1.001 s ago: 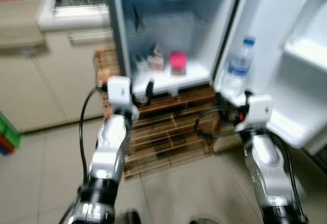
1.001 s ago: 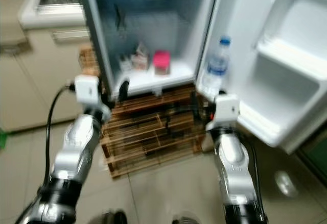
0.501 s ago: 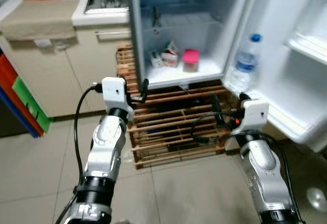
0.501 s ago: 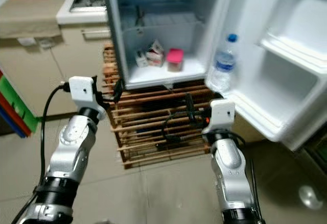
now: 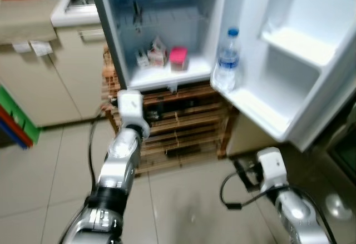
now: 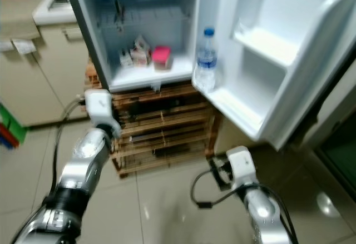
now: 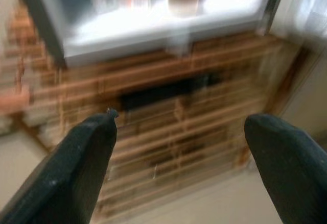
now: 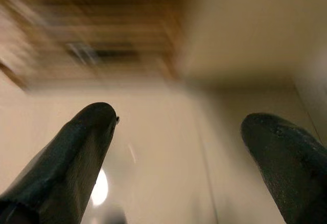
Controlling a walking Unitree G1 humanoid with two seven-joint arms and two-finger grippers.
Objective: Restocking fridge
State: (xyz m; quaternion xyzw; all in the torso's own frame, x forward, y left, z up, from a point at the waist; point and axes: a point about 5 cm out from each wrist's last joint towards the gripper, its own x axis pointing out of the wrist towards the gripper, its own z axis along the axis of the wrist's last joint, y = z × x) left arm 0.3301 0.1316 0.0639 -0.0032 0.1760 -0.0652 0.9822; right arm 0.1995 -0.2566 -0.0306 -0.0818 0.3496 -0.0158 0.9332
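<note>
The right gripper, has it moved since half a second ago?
Yes. The right gripper has dropped: before it was level with the wooden rack below the fridge; now it hangs low over the floor tiles, fingers open.

The fridge (image 5: 111, 44) stands open, its door (image 5: 289, 60) swung wide to the right, so the way into the compartment is unblocked from the front. On the bottom shelf (image 5: 161, 77) two small cartons (image 5: 151, 54) and a pink-lidded jar (image 5: 178, 58) crowd the back middle (the front strip of shelf before them is bare). A water bottle (image 5: 227, 60) fills the hinge end of the lower door bin (image 5: 250, 108); the rest of that bin is free. A wooden slatted rack (image 5: 178, 133) sits under the fridge, and pale cabinets (image 5: 50, 83) close off the left.
</note>
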